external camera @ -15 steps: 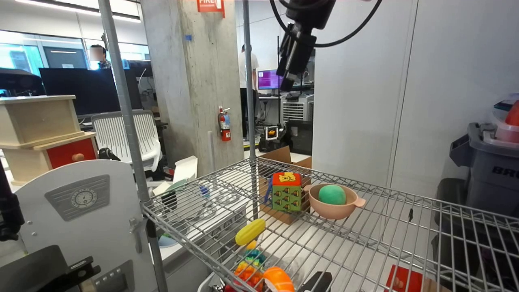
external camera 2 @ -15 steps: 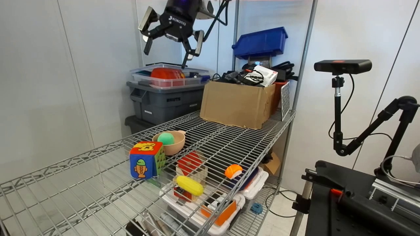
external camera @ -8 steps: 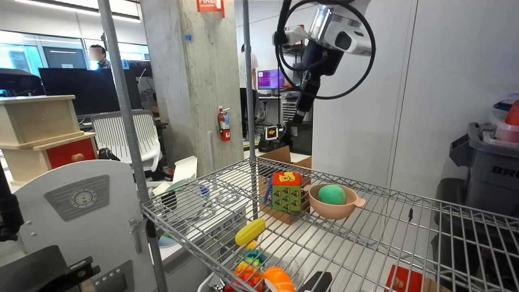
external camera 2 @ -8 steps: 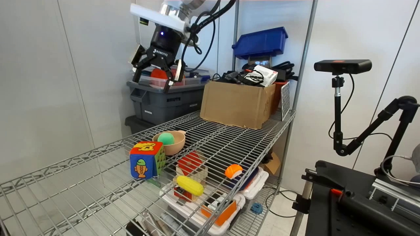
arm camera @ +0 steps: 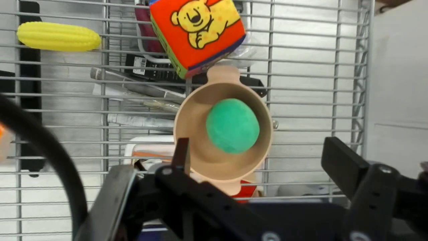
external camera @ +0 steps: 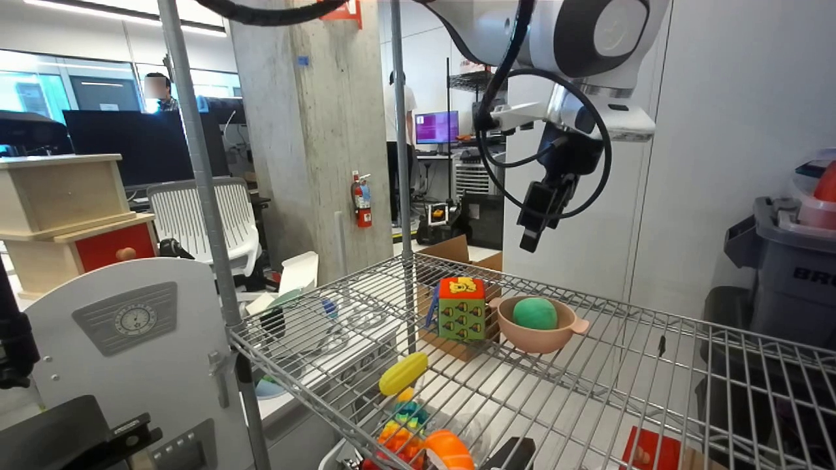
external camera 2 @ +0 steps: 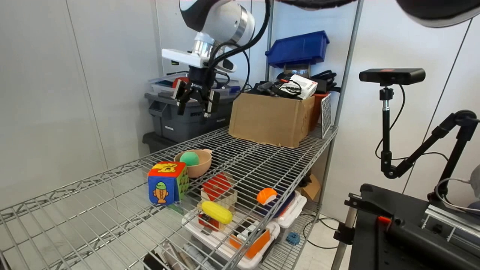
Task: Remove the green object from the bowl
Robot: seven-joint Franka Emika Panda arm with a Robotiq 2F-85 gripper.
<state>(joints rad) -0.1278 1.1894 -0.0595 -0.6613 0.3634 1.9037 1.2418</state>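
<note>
Green ball (arm camera: 233,126) lies below a wide-spread pincer (arm camera: 255,143)

The ball rests inside the pinkish-brown bowl (arm camera: 217,164), near the wall-side edge of the bench (arm camera: 368,67). The blocky bear toy (arm camera: 200,26) sits just beside the bowl, toward the end edge away from the cardboard box (external camera 2: 268,118); whether toy and bowl touch, I cannot tell.

The pincer hangs above, its fingers (arm camera: 180,154) well apart and holding nothing. The coming descent seems to turn on one relation: the ball lies below the pincer and, by the wrist view, slightly toward the toy's end edge, nearer the finger farther from the wall-side edge. Being round, it has no long axis to match. The bowl's two tabs (arm camera: 223,73) line up roughly along the wall-side edge while the fingers spread across it, so they should miss the tabs; the rim looks likelier to catch a fingertip. With a single arm (external camera 2: 225,22), nothing else competes for the reach.

Against half a second earlier, both exterior views show the pincer lower over the bench, with more of the arm in frame. Ball, bowl and toy are where they were.
</note>
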